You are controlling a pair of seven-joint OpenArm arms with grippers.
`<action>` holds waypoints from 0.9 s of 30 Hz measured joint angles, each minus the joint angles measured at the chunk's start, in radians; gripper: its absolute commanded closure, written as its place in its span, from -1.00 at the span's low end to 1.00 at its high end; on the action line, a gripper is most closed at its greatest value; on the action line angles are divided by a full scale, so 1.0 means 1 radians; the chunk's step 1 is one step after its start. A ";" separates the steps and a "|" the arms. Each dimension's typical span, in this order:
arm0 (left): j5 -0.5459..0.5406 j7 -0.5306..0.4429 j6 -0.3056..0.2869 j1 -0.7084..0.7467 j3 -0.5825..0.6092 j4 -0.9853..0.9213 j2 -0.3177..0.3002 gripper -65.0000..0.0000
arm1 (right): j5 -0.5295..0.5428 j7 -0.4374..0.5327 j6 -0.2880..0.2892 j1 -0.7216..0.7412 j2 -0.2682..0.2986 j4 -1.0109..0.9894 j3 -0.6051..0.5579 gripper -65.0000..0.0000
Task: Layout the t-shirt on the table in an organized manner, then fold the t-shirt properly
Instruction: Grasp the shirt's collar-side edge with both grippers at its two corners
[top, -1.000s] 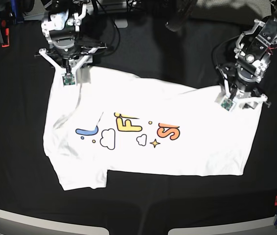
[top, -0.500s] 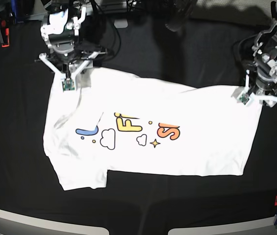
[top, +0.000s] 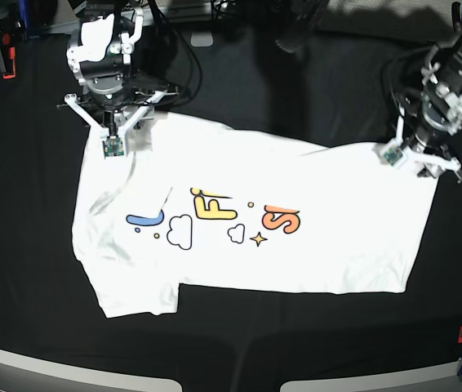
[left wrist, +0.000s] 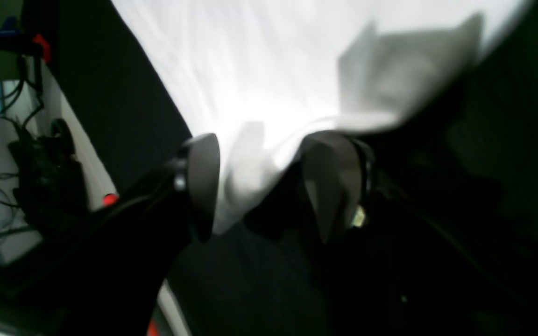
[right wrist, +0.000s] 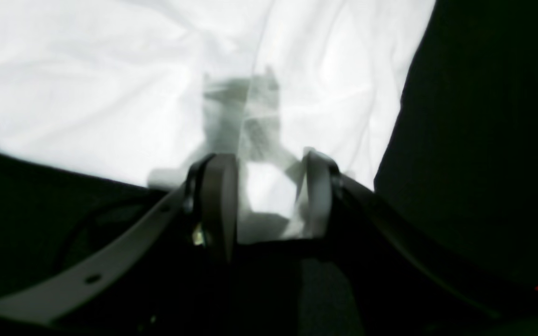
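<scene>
The table (top: 19, 245) is covered in matte black cloth, flat, with red clamps (top: 6, 61) seen at its edges. The t-shirt (top: 313, 253) is spread print-up across the middle: white soft cloth, roughly rectangular body, one sleeve flared out at the near corner, blue, yellow and orange letters with clouds and a star on the chest. Shallow creases are seen under the right gripper (top: 113, 135); the rest lies smooth.

The right gripper is poised over the shirt's far corner, arm pitched down from the table's far edge. In the right wrist view its grey paddle-shaped fingers (right wrist: 220, 205) are parted, with white cloth showing in the gap; no pinch is seen, so it is read as open.

The left gripper (top: 417, 155) is tilted at the opposite far corner, right at the hem edge. In the left wrist view its fingers (left wrist: 203, 182) are spread wide, a shirt corner lying between and beyond them, nothing clamped.

Both wrist views are blurred; contact between fingertips and cloth cannot be told. The left arm's upper links are cut off by the frame edge.
</scene>
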 measured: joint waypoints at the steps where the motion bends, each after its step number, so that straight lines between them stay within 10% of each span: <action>1: -0.014 -0.001 -0.004 -0.003 0.000 0.000 0.001 0.15 | 0.000 0.000 0.000 0.000 0.000 0.000 0.000 0.29; 5: -0.026 0.042 -0.054 0.014 0.000 0.000 0.003 0.51 | 0.000 -0.005 0.000 0.000 0.000 0.000 0.000 0.29; 14: 0.019 -0.073 -0.056 0.014 0.001 -0.043 0.002 0.54 | 0.000 -0.016 0.001 0.000 0.000 0.000 0.000 0.29; 17: 0.022 -0.111 -0.053 0.008 0.000 -0.115 0.005 1.00 | 0.000 -0.016 0.000 0.000 0.000 0.000 0.000 0.29; 27: 0.036 -0.041 -0.042 0.000 -0.002 -0.178 0.037 1.00 | 0.000 -0.061 0.001 -0.001 0.000 0.000 0.000 0.29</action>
